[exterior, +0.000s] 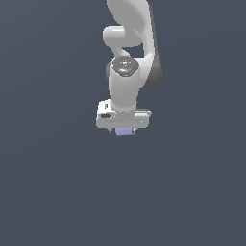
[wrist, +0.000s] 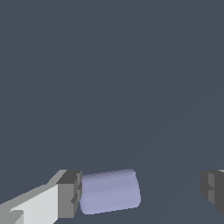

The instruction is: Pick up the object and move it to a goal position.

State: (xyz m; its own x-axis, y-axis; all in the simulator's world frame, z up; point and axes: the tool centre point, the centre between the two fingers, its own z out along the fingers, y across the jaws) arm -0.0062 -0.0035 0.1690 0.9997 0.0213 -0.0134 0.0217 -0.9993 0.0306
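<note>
The object (wrist: pixel 109 191) is a small pale lavender-blue short bar lying on the dark grey floor. In the wrist view it lies between the fingers of my gripper (wrist: pixel 141 192). One grey finger pad (wrist: pixel 70 194) touches or nearly touches one end of it. The other finger pad (wrist: pixel 213 189) stands well apart from it, with a wide gap. The jaws are open. In the exterior view the white gripper (exterior: pixel 124 120) is directly over the object (exterior: pixel 124 131), which peeks out just below the hand. The fingertips show there, on either side of it.
The white-grey arm (exterior: pixel 127 57) comes down from the top of the exterior view. A plain dark grey floor (exterior: pixel 57 182) surrounds it on all sides. No goal marker shows.
</note>
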